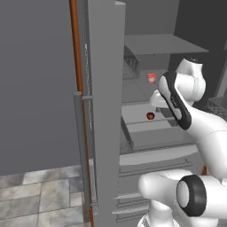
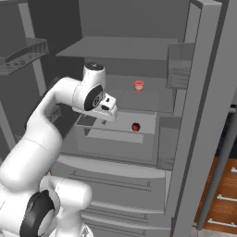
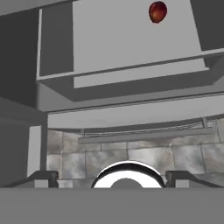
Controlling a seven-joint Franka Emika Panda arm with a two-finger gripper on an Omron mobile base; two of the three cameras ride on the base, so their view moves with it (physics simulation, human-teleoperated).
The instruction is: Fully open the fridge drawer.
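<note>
The fridge stands with its doors swung wide. Its light-grey drawer juts out past the shelves above, its flat front facing me. A red apple lies on the drawer floor. My gripper hangs in front of the drawer, toward its left, and points down. In the hand view the fingertips stand far apart at the bottom, so the gripper is open and touches nothing. The drawer front lies ahead of them, a hand's length off.
A red cup stands on the shelf above the drawer. The left door, with its orange edge strip and bar handle, stands close beside the arm. The right door carries bins. Pale slatted panels lie below the drawer.
</note>
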